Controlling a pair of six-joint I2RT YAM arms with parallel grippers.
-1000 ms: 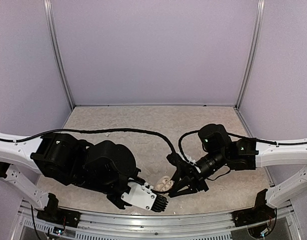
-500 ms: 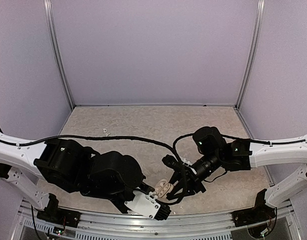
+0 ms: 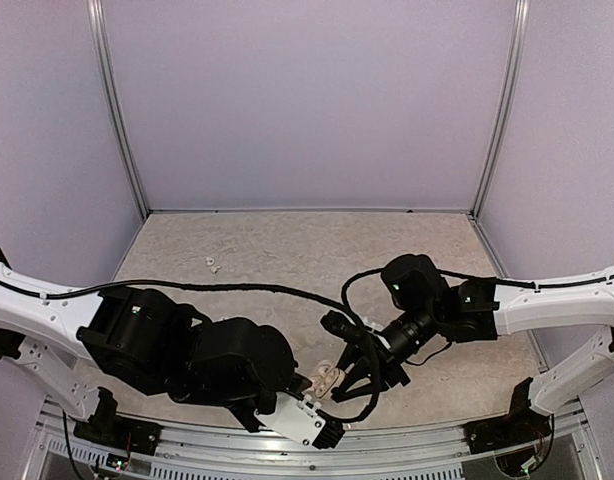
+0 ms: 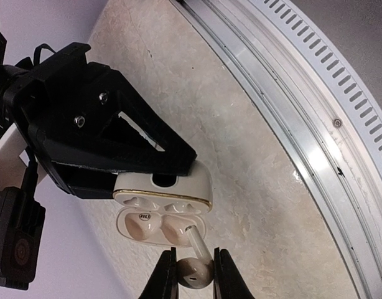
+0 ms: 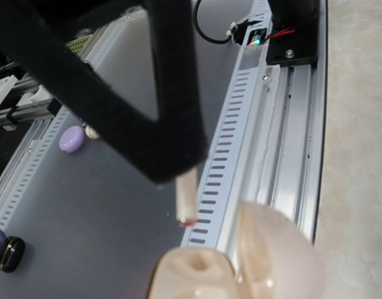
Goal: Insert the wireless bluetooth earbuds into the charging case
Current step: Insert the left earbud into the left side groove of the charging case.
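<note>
The white charging case (image 4: 163,208) hangs open well above the table, both sockets empty, a dark spot in its left one. My right gripper (image 3: 349,377) is shut on the case's upper half, its black fingers (image 4: 116,140) reaching in from the left. My left gripper (image 4: 196,274) is shut on one earbud (image 4: 194,272); the stem (image 4: 196,240) points up at the right socket, its tip at the rim. In the right wrist view the case (image 5: 253,261) fills the bottom and the earbud stem (image 5: 186,199) hangs just above it. A tiny whitish piece (image 3: 212,263) lies on the table at back left.
The slotted aluminium front rail (image 4: 315,143) runs close by the case. Beyond the table edge, a dark lower surface holds purple and black earbud cases. The black cable (image 3: 287,290) crosses the tabletop, and enclosure walls (image 3: 307,100) stand behind.
My left gripper has barely moved with the earbud. My right gripper has barely moved with the case, and earbud and case nearly meet.
</note>
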